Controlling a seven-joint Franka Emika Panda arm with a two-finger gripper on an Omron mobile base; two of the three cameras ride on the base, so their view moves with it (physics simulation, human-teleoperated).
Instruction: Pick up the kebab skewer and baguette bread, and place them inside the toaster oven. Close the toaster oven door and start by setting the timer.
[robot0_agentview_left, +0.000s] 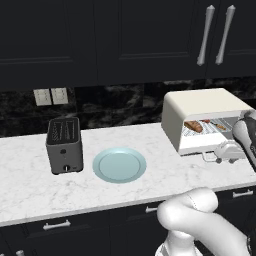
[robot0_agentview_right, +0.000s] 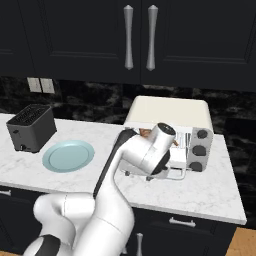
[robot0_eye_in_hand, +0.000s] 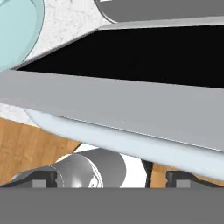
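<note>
Nearest the base, the arm's white elbow rises over the counter edge (robot0_agentview_left: 75, 200), and the gripper (robot0_eye_in_hand: 111, 180) hangs low in front of the toaster oven (robot0_agentview_left: 200, 107). In the hand view its two dark fingertips (robot0_eye_in_hand: 40, 178) stand wide apart with nothing between them — empty, and touching nothing that can be made out. Just ahead of them a broad grey bar crosses the hand view, very likely the handle of the toaster oven door (robot0_eye_in_hand: 131, 111), with the dark glass panel beyond it.

Both foods appear to be loaded already: the baguette bread (robot0_agentview_left: 193, 126) lies on the wire rack inside the oven, and a thinner reddish piece beside it looks like the kebab skewer (robot0_agentview_left: 219, 126), though it is too small to be sure. The pale blue plate (robot0_agentview_left: 119, 164) on the counter is bare. So the step in hand is, in my judgement, closing the door — it hangs down open at the oven's front, largely hidden behind the wrist in both base views.

The next move calls for getting the fingers under or against that bar and swinging the door up until it seats. After that come the dark knobs (robot0_agentview_right: 200, 150) on the oven's right side, for the timer.

Farther left, well apart from the work, stands the dark grey slot toaster (robot0_agentview_left: 64, 145).
</note>
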